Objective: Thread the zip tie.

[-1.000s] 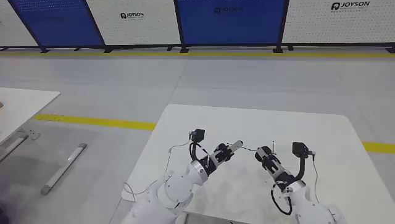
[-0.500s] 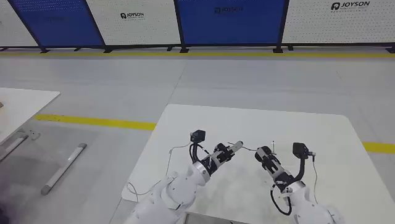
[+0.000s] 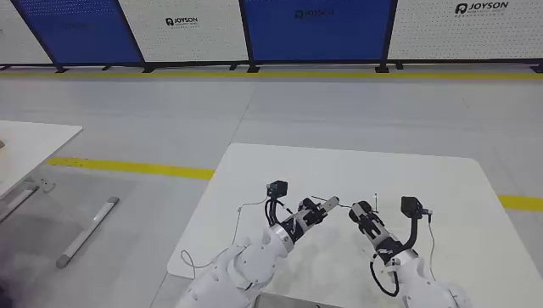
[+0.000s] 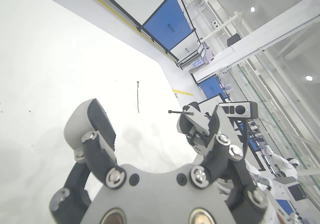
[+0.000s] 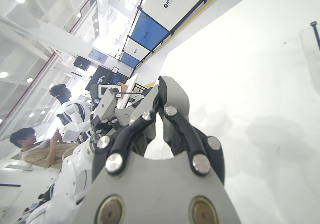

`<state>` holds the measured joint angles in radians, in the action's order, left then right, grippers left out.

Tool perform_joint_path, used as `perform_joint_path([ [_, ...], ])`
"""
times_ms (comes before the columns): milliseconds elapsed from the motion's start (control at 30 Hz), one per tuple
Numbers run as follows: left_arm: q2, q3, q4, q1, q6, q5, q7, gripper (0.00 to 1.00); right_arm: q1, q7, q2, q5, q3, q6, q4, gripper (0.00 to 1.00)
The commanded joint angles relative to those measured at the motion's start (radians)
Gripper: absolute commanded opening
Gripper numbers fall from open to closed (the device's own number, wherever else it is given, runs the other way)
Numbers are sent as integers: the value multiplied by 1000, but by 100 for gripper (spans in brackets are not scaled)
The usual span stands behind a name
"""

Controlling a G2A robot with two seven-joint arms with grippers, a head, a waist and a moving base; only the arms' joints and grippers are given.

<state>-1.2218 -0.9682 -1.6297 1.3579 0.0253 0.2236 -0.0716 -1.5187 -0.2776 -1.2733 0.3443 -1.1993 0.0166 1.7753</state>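
Left claw [image 4: 157, 120]: fingers apart, empty, above desk [image 4: 50, 47]; zip tie [image 4: 178, 112]: clamped in closed right claw [image 5: 159, 96], one end jutting leftward; second tie [image 4: 138, 96]: flat on desk beyond; threading apparently not begun, no loop formed.

White table [image 3: 441, 181], one thin black zip tie [image 4: 138, 96] flat on it, away from the edges.
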Motion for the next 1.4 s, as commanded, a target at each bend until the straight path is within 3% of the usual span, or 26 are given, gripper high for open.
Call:
perform_joint_path([
  [0,-1,3,4,0,3,7,4,100,0,3,0,6,3,0,-1,0],
  [67,-2,7,7,-3,7,12,-3,100,1,3,0,9,6,1,-1,0],
  [100,-2,7,7,-3,7,12,-6,84,2,2,0,11,6,1,-1,0],
  [133,-3,7,6,-3,7,11,-8,42,2,2,0,12,6,2,-1,0],
  [167,-3,7,5,-3,7,10,-14,31,2,3,0,13,7,3,-1,0],
  [200,-3,7,5,-4,6,11,-17,28,2,3,-1,13,6,3,-1,0],
  [267,-3,6,3,-4,6,15,-23,0,2,4,-1,14,6,4,0,0],
  [1000,-7,-5,5,-10,28,-16,-58,0,6,-18,0,21,17,3,12,0],
  [1367,-3,-18,-3,1,47,18,-70,0,26,-82,1,24,28,17,1,0],
])
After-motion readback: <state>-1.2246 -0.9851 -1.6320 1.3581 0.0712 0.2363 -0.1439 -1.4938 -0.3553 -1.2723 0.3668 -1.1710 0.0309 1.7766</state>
